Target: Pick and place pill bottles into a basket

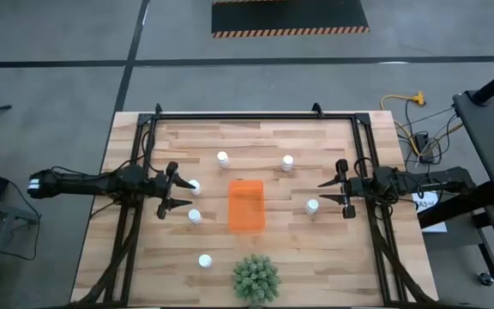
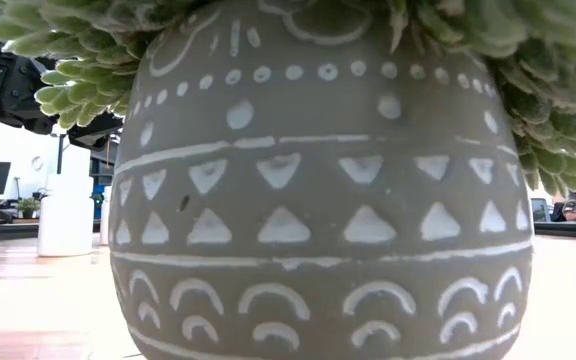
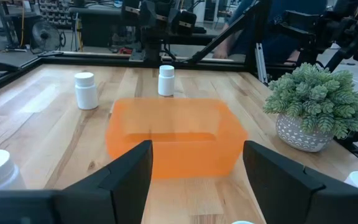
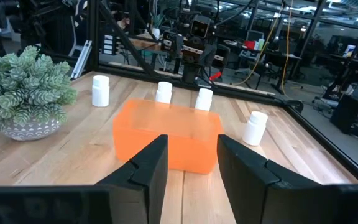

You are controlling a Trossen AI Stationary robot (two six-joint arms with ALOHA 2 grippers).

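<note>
Beside basket, plant; bottles scattered.

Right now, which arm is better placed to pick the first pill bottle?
Probably left: the left gripper is open, with a pill bottle at its fingertips. The right gripper stands farther from its nearest bottle.

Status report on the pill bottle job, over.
Left gripper and right gripper open, flanking the basket. All six pill bottles on the table. Nothing blocking.

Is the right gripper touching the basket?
Apart. High view shows bare wood and a pill bottle between the right gripper and the basket.
</note>
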